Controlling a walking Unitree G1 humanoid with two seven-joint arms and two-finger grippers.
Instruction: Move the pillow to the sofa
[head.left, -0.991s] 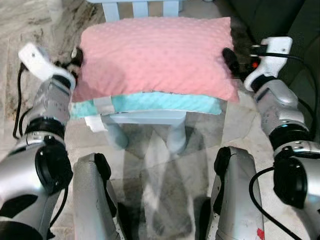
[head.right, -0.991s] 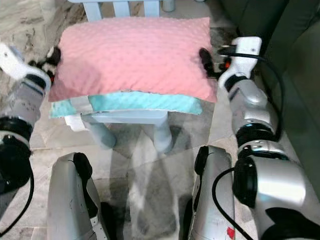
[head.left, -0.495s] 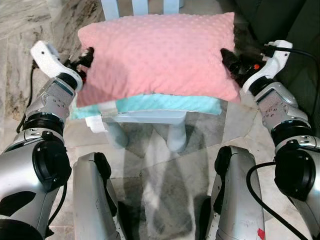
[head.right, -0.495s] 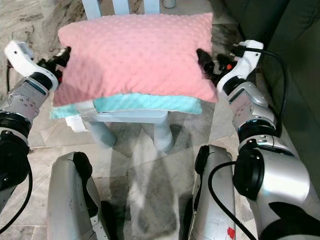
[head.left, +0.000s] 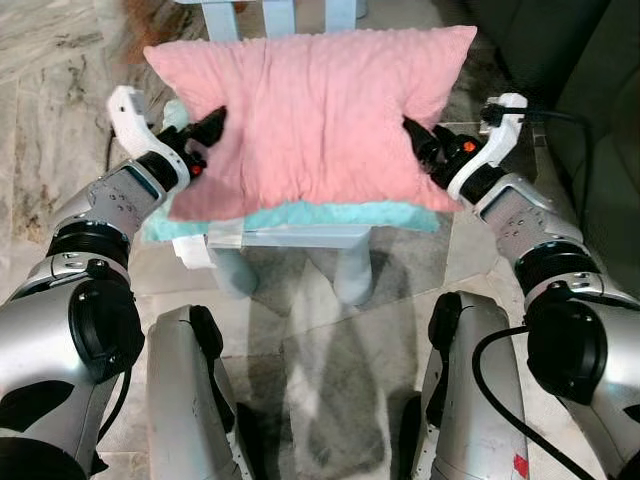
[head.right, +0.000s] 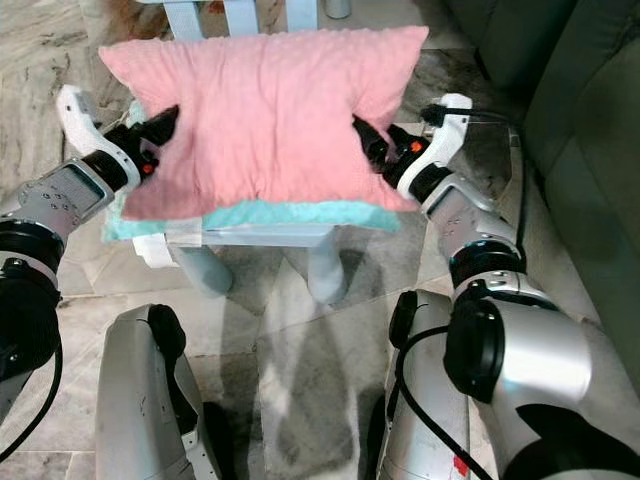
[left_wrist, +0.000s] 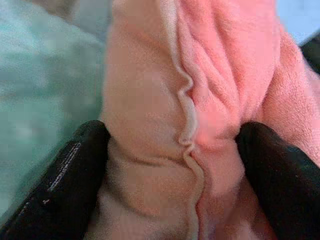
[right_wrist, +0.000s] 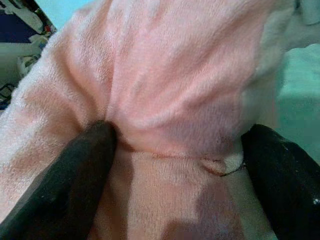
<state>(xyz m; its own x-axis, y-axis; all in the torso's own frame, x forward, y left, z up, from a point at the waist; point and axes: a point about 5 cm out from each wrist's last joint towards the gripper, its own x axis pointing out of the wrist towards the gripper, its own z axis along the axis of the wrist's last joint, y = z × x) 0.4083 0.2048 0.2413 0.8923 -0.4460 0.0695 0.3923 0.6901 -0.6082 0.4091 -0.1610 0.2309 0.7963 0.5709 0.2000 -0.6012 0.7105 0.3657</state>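
Right now you're squeezing the pink pillow (head.left: 310, 110) from both ends — left gripper (head.left: 208, 128) and right gripper (head.left: 418, 143) each pinching its bunched fabric — while it's sitting over the teal cushion (head.left: 340, 214) on the light-blue chair (head.left: 290, 236).

Even, soft indoor light, head views fairly sharp with mild softness, faint shadow under the chair (head.left: 290, 236) on the tiled floor (head.left: 60, 90), wrist views close-up, blurred, black fingers (left_wrist: 55, 187) defocused
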